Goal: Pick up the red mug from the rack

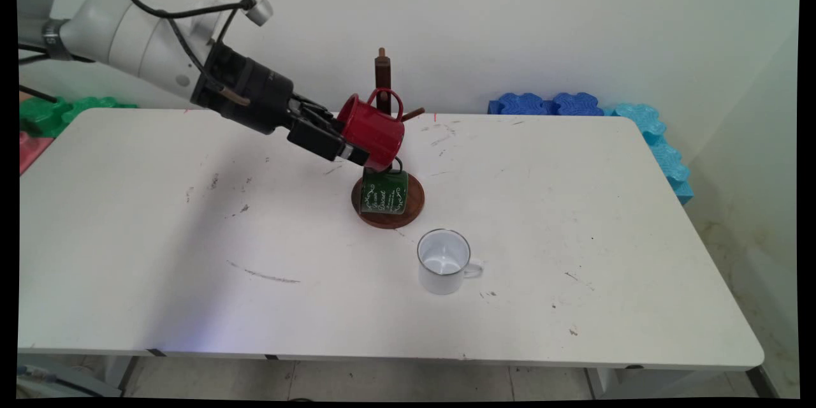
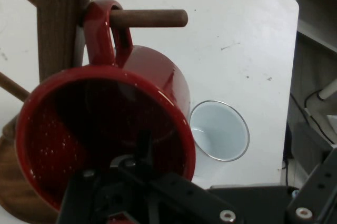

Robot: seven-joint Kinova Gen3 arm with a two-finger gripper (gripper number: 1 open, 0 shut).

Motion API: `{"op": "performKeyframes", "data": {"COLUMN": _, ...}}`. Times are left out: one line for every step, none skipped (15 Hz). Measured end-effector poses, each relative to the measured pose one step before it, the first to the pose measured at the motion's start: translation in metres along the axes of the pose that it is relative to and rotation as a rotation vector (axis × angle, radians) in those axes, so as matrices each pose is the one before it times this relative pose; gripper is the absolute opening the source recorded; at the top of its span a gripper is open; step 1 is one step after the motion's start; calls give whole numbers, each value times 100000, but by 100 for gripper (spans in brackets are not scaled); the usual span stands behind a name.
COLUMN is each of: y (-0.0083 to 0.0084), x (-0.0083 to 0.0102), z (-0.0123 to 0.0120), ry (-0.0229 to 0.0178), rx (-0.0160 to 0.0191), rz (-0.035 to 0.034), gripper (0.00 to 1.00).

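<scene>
My gripper (image 1: pixel 349 149) is shut on the rim of a red mug (image 1: pixel 373 127), one finger inside it and one outside. The mug lies tilted on its side against a wooden mug tree (image 1: pixel 382 73). In the hand view the red mug (image 2: pixel 105 129) has its handle looped over a horizontal peg (image 2: pixel 150 18) of the post (image 2: pixel 58 23), and the gripper (image 2: pixel 137 166) rises from below. A green mug (image 1: pixel 384 192) hangs lower on the tree, over its round base (image 1: pixel 415 196). A white mug (image 1: pixel 443 261) stands upright on the table in front, also visible as the white mug (image 2: pixel 218 129) past the red one.
Blue foam blocks (image 1: pixel 548 104) and cyan ones (image 1: pixel 663 146) line the table's far right corner and right side. Green foam pieces (image 1: pixel 57 111) lie past the far left corner. The white table (image 1: pixel 191 236) has scuff marks.
</scene>
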Motion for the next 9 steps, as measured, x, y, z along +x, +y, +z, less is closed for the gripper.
{"op": "performKeyframes", "data": {"y": -28, "x": 20, "z": 142, "ry": -14, "rx": -10, "rz": -155, "gripper": 100}}
{"op": "performKeyframes", "data": {"y": -14, "x": 17, "z": 87, "ry": -40, "rx": -16, "rz": -42, "gripper": 100}}
{"op": "performKeyframes", "data": {"y": -30, "x": 20, "z": 112, "ry": -23, "rx": -2, "rz": -92, "gripper": 100}}
{"op": "performKeyframes", "data": {"y": -18, "x": 18, "z": 72, "ry": 2, "rx": 3, "rz": -47, "gripper": 100}}
{"op": "performKeyframes", "data": {"y": -32, "x": 20, "z": 97, "ry": -15, "rx": 29, "rz": -66, "gripper": 0}}
{"op": "performKeyframes", "data": {"y": -57, "x": 38, "z": 94, "ry": 131, "rx": 98, "rz": -69, "gripper": 0}}
{"op": "performKeyframes", "data": {"y": -53, "x": 37, "z": 74, "ry": 99, "rx": 119, "rz": 27, "gripper": 0}}
{"op": "performKeyframes", "data": {"y": -34, "x": 24, "z": 61, "ry": 59, "rx": 55, "rz": 60, "gripper": 0}}
{"op": "performKeyframes", "data": {"y": -43, "x": 8, "z": 61, "ry": 6, "rx": 79, "rz": 58, "gripper": 0}}
